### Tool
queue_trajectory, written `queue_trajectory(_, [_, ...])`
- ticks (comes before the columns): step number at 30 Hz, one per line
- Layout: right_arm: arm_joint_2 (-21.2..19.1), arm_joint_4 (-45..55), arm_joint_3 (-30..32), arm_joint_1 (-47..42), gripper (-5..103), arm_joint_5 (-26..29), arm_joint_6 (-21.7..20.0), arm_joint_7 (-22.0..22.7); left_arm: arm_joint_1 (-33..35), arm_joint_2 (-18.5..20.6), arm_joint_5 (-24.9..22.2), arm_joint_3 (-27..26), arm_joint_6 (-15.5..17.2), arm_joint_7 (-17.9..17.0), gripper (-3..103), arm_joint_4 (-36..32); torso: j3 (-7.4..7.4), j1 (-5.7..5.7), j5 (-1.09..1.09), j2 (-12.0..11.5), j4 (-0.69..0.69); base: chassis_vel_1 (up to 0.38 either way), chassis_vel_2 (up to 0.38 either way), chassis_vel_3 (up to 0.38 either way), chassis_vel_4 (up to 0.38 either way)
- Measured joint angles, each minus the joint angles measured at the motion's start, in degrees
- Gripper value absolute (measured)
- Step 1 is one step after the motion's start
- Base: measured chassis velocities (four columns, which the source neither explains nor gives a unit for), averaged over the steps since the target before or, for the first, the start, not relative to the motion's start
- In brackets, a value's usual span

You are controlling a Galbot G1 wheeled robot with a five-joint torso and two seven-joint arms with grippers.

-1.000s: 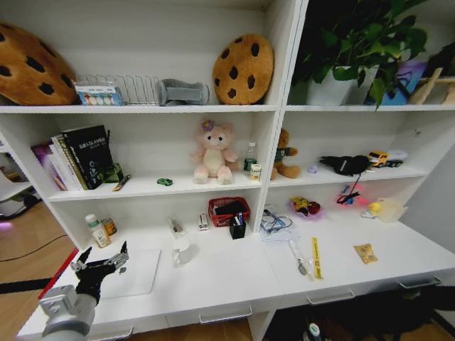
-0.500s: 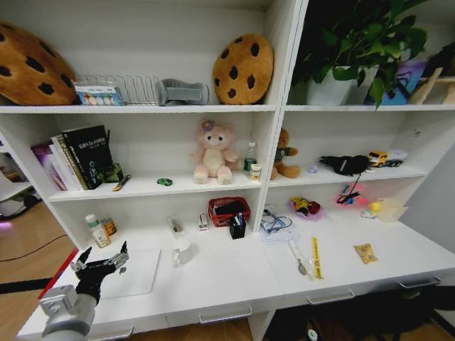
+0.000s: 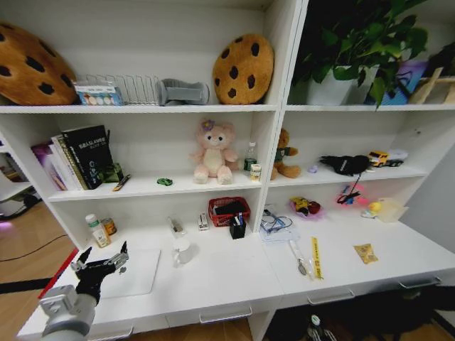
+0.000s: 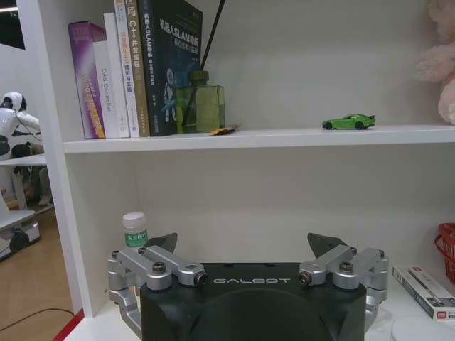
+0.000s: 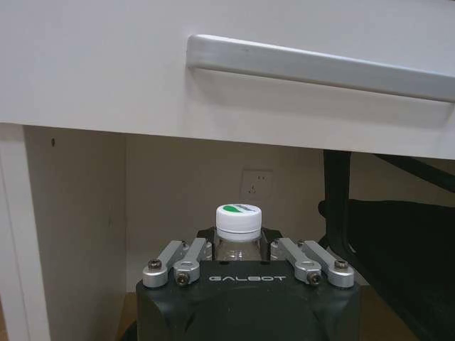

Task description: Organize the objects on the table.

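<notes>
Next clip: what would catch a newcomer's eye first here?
Probably the two cookie cushions on the top shelf and the pink teddy bear one shelf below. Next, the left end effector, open above the silver laptop at the desk's left end. The right end effector holds a white-capped bottle under the desk.
</notes>
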Motion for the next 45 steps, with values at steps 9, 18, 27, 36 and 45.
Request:
queue_trajectory(9, [0.07,-4.67,-1.71,6.20,30,2.41,0.02,1.66,0.00,0.00,0.00,0.00,0.00,0.00,100,0.00,0.00,0.00,0.00,0.00,0.00,0.000,0.000,0.000,0.000])
queue_trajectory(18, [-0.27,-5.70,-3.53,9.23,28,5.97,-0.05,3.71,0.00,0.00,0.00,0.00,0.00,0.00,100,0.00,0.00,0.00,0.00,0.00,0.01,0.000,0.000,0.000,0.000])
queue_trajectory(27, [0.03,-6.05,-4.68,9.83,54,6.16,-0.18,5.00,0.00,0.00,0.00,0.00,0.00,0.00,100,0.00,-0.01,0.00,-0.01,0.00,0.01,0.000,0.000,0.000,0.000])
queue_trajectory(36, [0.07,2.07,-1.65,-2.63,87,5.09,-0.17,5.63,0.00,0.00,0.00,0.00,0.00,0.00,100,0.00,-0.01,-0.01,-0.02,0.01,0.00,0.000,0.000,0.000,0.000])
queue_trajectory(45, [1.18,28.33,2.53,-25.34,100,5.25,-0.02,4.70,0.00,0.00,0.00,0.00,0.00,0.00,100,0.00,-0.02,-0.02,-0.02,0.02,-0.02,0.000,0.000,0.000,0.000])
